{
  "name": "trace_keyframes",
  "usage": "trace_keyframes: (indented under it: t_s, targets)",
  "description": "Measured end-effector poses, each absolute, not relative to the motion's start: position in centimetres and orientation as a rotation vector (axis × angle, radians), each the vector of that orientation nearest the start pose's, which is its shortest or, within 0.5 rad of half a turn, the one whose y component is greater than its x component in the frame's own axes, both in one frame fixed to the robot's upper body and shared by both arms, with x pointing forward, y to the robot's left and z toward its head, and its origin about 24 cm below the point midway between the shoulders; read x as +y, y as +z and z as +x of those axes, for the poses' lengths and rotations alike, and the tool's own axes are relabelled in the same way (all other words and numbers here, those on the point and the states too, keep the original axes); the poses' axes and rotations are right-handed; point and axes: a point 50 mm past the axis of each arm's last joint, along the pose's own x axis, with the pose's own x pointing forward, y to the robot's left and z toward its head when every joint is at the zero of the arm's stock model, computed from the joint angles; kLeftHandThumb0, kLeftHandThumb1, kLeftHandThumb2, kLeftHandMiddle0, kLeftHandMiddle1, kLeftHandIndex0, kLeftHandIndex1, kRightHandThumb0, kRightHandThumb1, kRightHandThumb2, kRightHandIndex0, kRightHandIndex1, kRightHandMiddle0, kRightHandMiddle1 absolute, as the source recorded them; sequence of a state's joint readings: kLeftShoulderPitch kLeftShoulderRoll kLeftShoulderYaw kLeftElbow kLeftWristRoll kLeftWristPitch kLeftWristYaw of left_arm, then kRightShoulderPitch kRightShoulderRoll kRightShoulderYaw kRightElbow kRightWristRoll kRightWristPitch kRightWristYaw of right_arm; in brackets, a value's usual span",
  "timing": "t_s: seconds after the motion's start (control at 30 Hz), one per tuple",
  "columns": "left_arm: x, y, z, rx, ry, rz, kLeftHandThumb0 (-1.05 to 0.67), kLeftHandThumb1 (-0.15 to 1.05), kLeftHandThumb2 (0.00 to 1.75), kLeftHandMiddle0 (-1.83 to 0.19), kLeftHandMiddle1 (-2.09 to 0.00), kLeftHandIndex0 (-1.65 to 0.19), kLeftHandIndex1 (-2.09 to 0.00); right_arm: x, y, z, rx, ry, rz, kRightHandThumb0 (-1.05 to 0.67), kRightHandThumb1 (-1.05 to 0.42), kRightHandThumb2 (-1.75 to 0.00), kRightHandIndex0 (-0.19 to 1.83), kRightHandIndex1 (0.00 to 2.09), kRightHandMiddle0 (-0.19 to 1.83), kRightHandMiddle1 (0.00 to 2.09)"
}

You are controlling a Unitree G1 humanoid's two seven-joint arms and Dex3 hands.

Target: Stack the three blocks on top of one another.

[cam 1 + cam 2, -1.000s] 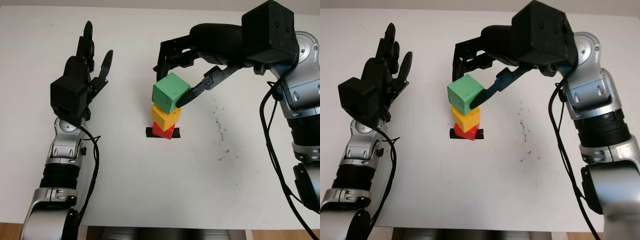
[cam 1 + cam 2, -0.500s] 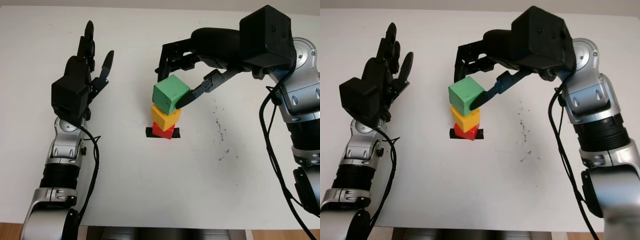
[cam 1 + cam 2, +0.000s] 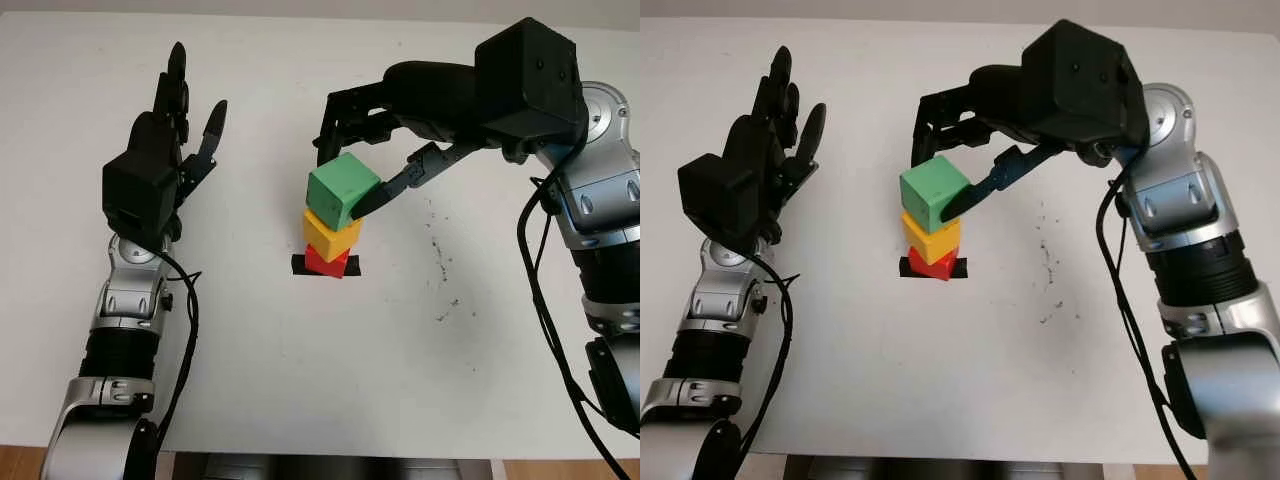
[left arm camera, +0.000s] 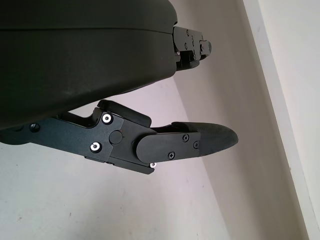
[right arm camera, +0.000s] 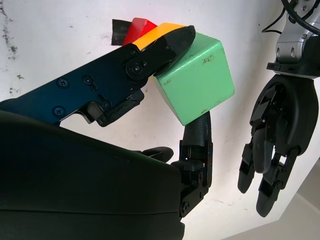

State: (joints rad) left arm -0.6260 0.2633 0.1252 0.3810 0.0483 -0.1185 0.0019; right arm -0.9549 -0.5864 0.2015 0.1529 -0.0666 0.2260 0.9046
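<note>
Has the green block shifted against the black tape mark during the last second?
Yes. The green block, gripped by the right hand, sits atop the yellow block, moved slightly down toward the black tape mark.

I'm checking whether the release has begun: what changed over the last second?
The right hand has eased slightly down, its fingers still touching the green block, which stays tilted atop the yellow block and red block. No clear release yet. The left hand remains open, raised at the left.
</note>
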Motion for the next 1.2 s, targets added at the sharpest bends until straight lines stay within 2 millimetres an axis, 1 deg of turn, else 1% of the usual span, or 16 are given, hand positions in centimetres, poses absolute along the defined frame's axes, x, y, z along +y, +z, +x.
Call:
trace_keyframes:
  t_s: [0.47,0.73,0.77,0.8,0.83,0.87,0.9,0.93,0.97,1.07,1.13,1.2]
  targets:
    - [19.4,16.6,35.6,-0.374,0.065,0.259,-0.68,1.05,0.45,0.03,-0.06,0.0,-0.07,-13.5,26.0,34.7,-0.19,0.865,-0.902,-0.52,-0.93,-0.05,0.37,0.05,0.39,1.63]
    - [19.5,16.2,35.4,-0.365,0.067,0.254,-0.69,1.05,0.45,0.03,-0.05,0.01,-0.06,-13.5,26.0,34.7,-0.201,0.871,-0.916,-0.54,-0.93,-0.05,0.36,0.04,0.37,1.63]
    - [19.6,16.2,35.4,-0.364,0.068,0.254,-0.69,1.05,0.45,0.03,-0.05,0.01,-0.06,-13.5,26.0,34.7,-0.2,0.874,-0.917,-0.59,-0.91,-0.05,0.34,0.03,0.3,1.55]
    - [19.6,16.1,35.4,-0.364,0.068,0.254,-0.69,1.05,0.45,0.03,-0.05,0.01,-0.06,-13.5,25.9,34.7,-0.199,0.878,-0.919,-0.6,-0.91,-0.05,0.33,0.03,0.27,1.52]
    - [19.6,16.1,35.4,-0.364,0.068,0.254,-0.69,1.05,0.45,0.03,-0.06,0.01,-0.06,-13.5,25.9,34.7,-0.195,0.886,-0.926,-0.7,-0.89,-0.05,0.25,0.02,0.13,1.36]
    - [19.6,16.1,35.4,-0.364,0.068,0.254,-0.69,1.05,0.45,0.03,-0.06,0.01,-0.06,-13.5,25.8,34.6,-0.185,0.894,-0.938,-0.76,-0.88,-0.05,0.2,0.01,0.05,1.26]
    - [19.6,16.1,35.4,-0.364,0.068,0.255,-0.7,1.05,0.45,0.03,-0.06,0.01,-0.06,-13.5,25.6,34.6,-0.169,0.901,-0.958,-0.8,-0.88,-0.05,0.13,0.01,-0.03,1.07]
    - [19.6,16.1,35.4,-0.363,0.069,0.256,-0.7,1.05,0.45,0.03,-0.06,0.01,-0.06,-13.6,25.5,34.6,-0.145,0.911,-0.981,-0.84,-0.87,-0.05,0.06,0.02,-0.07,0.83]
    - [19.6,16.1,35.4,-0.363,0.069,0.256,-0.7,1.05,0.45,0.03,-0.05,0.01,-0.06,-13.8,25.3,34.6,-0.117,0.923,-0.996,-0.88,-0.87,-0.05,-0.05,0.01,-0.13,0.53]
    - [19.6,16.1,35.4,-0.363,0.069,0.253,-0.7,1.05,0.44,0.03,-0.05,0.01,-0.06,-14.2,25.2,34.3,-0.061,0.952,-1.043,-0.94,-0.87,-0.05,-0.17,0.01,-0.18,0.12]
    - [19.6,16.1,35.4,-0.363,0.069,0.25,-0.69,1.05,0.44,0.03,-0.05,0.0,-0.06,-14.4,25.5,34.0,-0.061,0.956,-1.065,-0.97,-0.87,-0.05,-0.19,0.0,-0.19,0.04]
    - [19.6,16.1,35.4,-0.363,0.068,0.249,-0.68,1.05,0.45,0.03,-0.05,0.01,-0.06,-14.4,25.9,33.7,-0.08,0.959,-1.073,-0.98,-0.87,-0.05,-0.19,0.0,-0.19,0.01]
